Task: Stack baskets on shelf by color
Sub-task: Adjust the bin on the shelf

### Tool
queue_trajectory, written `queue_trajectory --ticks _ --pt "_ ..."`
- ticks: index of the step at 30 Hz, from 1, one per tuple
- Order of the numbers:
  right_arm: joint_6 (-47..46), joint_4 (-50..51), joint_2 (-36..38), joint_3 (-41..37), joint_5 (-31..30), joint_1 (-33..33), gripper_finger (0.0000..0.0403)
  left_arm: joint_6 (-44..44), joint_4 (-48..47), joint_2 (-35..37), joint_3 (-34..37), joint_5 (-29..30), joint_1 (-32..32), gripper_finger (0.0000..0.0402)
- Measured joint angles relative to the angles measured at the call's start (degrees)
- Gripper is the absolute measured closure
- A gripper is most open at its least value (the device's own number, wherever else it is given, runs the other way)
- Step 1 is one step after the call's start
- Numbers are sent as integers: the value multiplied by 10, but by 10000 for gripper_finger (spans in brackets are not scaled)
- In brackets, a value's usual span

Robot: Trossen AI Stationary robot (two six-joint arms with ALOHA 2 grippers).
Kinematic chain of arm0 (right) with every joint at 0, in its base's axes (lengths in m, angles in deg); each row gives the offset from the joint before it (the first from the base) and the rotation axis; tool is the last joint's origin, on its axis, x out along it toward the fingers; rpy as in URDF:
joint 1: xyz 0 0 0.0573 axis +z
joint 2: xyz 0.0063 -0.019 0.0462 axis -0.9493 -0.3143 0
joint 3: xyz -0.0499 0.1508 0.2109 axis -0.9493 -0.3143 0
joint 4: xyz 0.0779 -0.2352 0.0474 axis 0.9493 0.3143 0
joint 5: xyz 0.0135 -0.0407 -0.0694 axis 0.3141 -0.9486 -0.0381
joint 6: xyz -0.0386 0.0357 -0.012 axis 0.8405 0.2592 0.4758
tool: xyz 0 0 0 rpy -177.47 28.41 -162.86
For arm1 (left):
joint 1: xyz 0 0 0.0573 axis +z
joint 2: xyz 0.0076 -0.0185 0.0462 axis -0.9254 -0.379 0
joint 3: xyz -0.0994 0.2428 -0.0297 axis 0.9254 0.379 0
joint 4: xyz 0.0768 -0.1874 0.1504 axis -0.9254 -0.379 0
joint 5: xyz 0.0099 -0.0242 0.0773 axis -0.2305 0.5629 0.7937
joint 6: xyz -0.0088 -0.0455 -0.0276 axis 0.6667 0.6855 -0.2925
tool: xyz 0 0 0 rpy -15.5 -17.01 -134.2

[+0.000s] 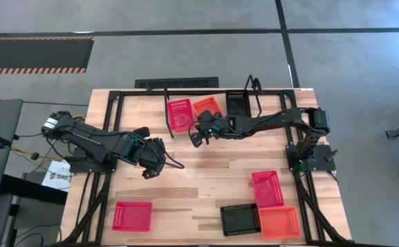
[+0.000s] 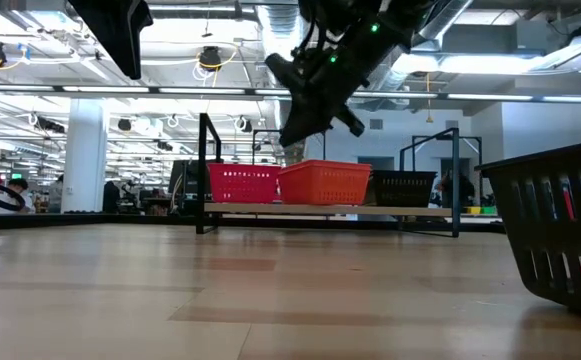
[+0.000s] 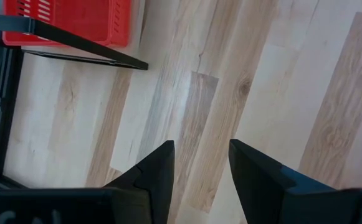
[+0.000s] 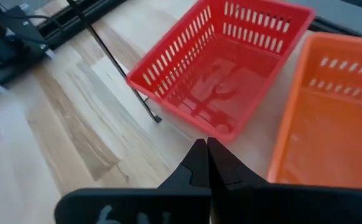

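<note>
Right wrist view: right gripper (image 4: pixel 207 149) jaws shut, empty | left wrist view: left gripper (image 3: pixel 201 163) jaws apart, empty

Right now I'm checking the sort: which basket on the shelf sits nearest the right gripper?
The orange basket, middle of the three on the shelf; the shut right gripper hovers just in front, between it and the red one.

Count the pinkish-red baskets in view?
3. One on the shelf at its left end, beside an orange basket; one at the table's front-left; one front-right, behind another orange one. No stacked ones visible.
</note>
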Motion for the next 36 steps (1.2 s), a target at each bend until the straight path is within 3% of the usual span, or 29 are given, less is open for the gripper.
queue_trajectory --ticks 7,15,36 --pt "-2 95 32 0 -47 -10 403 -2 2 0 0 0 0 261" --pt "-2 163 29 0 -47 -24 403 -6 6 0 0 3 0 261" --pt "-32 150 -4 0 -59 -11 403 -1 6 0 0 2 0 261"
